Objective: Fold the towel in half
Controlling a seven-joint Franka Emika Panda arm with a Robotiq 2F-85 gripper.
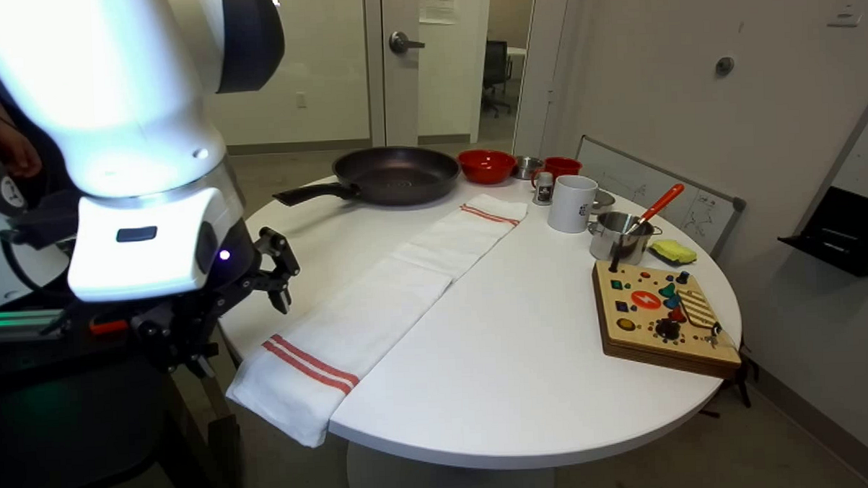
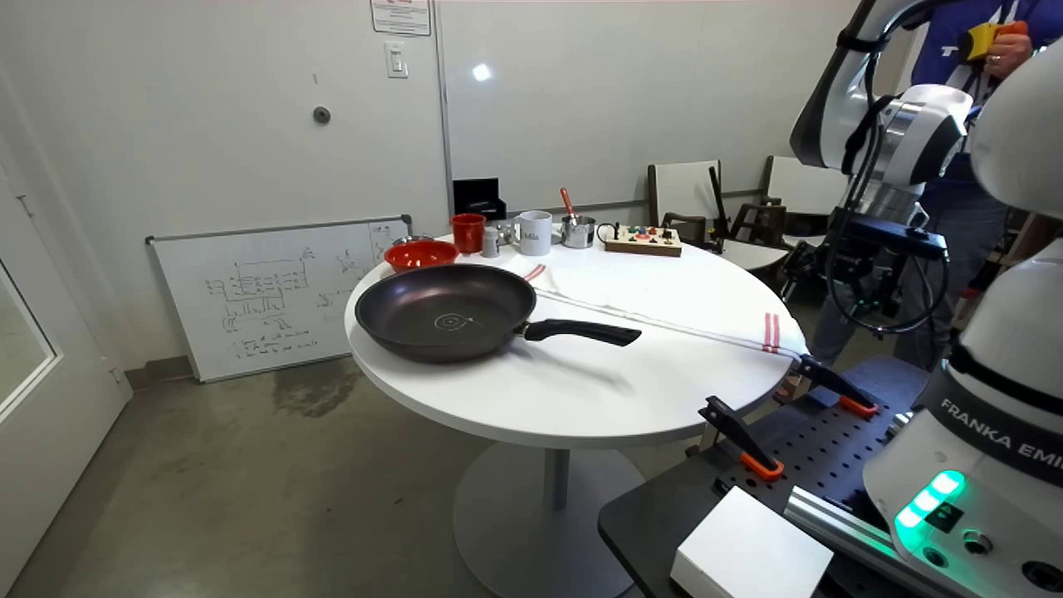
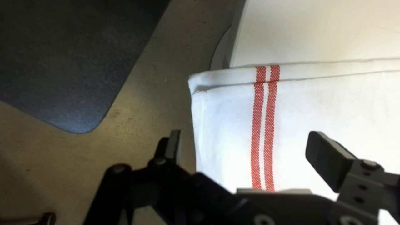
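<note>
White and round, the table [image 1: 517,357] carries the red-striped towel [image 1: 378,304], one end overhanging the edge, presumably so the empty end effector [image 3: 245,141], jaws wide apart, can pinch that free hem

This looks like a robotics lab with office surroundings: in an exterior view, a white, green-lit robot base [image 2: 996,490] at lower right and a scribbled-on, grey-framed rectangular whiteboard [image 2: 266,292] at middle left; in an exterior view, a black office chair [image 1: 495,63] at upper middle.
</note>
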